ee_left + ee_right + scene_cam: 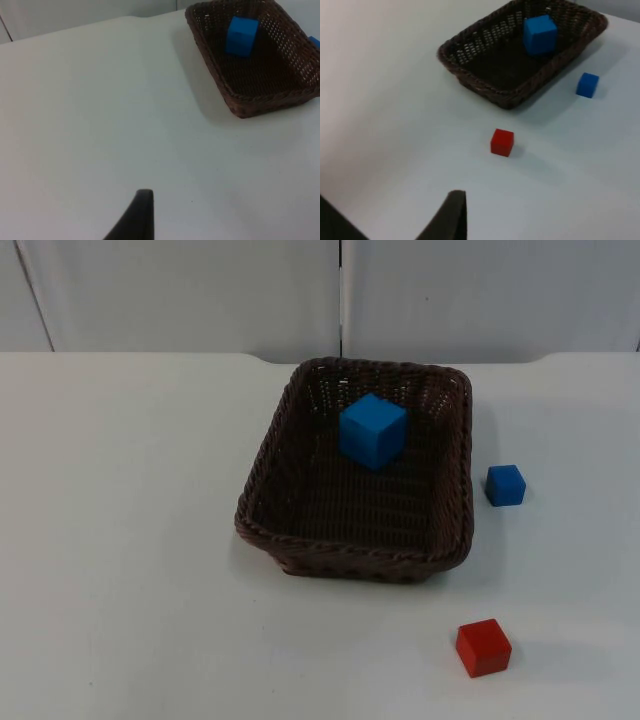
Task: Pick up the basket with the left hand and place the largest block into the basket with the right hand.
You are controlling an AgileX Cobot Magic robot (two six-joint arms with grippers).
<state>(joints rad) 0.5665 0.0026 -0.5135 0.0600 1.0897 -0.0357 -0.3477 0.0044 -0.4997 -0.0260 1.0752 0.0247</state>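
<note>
**Large blue cube in basket; basket on table; both tools clear**

- White table (120, 540): carries everything; ends at the grey partition wall (180, 290) at the back.
- Brown wicker basket (262, 502): sits flat on the table, centre-right in the top view, not lifted and not gripped. Rectangular, woven walls flaring outward, dark woven floor. Also seen in the left wrist view (210, 60) and the right wrist view (470, 60).
- Large blue cube (372, 430): the biggest block, resting inside the basket on its floor, toward the back wall, turned at a slight angle to the basket sides. Whether it touches the back wall cannot be told. Seen in both wrist views (241, 36) (539, 34).
- Red cube (483, 647): on the table in front of the basket's right corner, well apart from it, nearest the front edge. In the right wrist view (502, 142) it lies between the basket and the fingertip.
- Small blue cube (505, 485): on the table just beside the basket's right wall, not touching it. Seen in the right wrist view (587, 84).
- Left tool: one black fingertip (137, 215) is seen over bare table, well apart from the basket. Nothing is held; the tool is open.
- Right tool: one black fingertip (451, 215) is seen over bare table, short of the red cube. Nothing is held; the tool is open.
</note>
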